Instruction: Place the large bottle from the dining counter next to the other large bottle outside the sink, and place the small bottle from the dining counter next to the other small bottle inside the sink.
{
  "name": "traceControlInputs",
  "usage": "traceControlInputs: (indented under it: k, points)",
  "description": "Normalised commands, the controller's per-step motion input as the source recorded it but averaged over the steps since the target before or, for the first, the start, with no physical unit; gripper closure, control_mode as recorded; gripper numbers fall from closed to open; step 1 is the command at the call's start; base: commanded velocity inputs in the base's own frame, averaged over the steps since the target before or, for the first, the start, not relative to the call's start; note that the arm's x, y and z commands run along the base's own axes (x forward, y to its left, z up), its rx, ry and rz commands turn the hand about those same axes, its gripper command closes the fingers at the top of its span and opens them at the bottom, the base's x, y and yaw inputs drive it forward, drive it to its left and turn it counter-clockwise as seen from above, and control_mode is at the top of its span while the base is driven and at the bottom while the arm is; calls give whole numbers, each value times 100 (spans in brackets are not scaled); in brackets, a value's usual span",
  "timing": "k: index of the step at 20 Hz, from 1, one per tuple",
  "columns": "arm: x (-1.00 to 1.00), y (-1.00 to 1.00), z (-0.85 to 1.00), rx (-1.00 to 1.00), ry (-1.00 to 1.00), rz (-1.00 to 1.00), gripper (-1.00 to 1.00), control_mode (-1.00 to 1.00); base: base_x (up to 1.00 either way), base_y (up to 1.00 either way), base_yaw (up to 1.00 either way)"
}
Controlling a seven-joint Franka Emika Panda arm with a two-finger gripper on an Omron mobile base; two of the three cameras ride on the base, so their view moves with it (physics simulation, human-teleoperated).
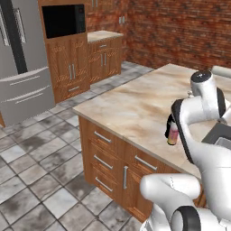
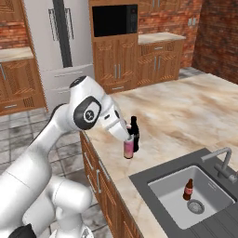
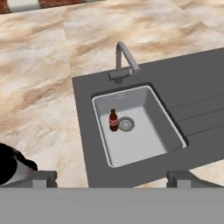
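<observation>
The large bottle [image 2: 128, 149], pink fading to orange, stands upright on the marbled dining counter [image 2: 186, 111] just left of the sink [image 2: 160, 191]. It is close beside the other large bottle [image 2: 134, 132], which is all black. In the left base view the large bottle [image 1: 173, 135] peeks out beside my forearm. My hand is at the top of the large bottle and hides its shoulder. My gripper [image 3: 113, 178] is open, with nothing between its fingertips [image 3: 43, 178], and looks down over the sink [image 3: 144, 135]. The other small bottle [image 3: 113, 120], brown, stands inside the basin near the drain. The small bottle is out of view.
A curved silver tap [image 3: 124, 61] rises at the sink's far rim, and a grooved dark drainer [image 3: 197, 105] lies to one side. Across the tiled floor are a steel fridge [image 1: 22, 67] and wooden cabinets with a microwave [image 1: 63, 20]. A brick wall backs the room.
</observation>
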Motion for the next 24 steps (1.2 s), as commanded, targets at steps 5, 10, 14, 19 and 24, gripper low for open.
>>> traceControlInputs:
  k: [5, 10, 14, 19, 24]
  points:
    - [-83, -24, 38, 4, 7, 2, -100, -100, 0, 0, 0]
    - [-79, -23, 34, 1, 10, 7, -100, -100, 0, 0, 0]
    - [-67, -3, 46, 4, 5, 9, -100, -100, 0, 0, 0]
    - [-20, 28, 23, 9, -3, 9, -100, -100, 0, 0, 0]
    - [4, 40, 5, 7, -15, 12, -100, -100, 0, 0, 0]
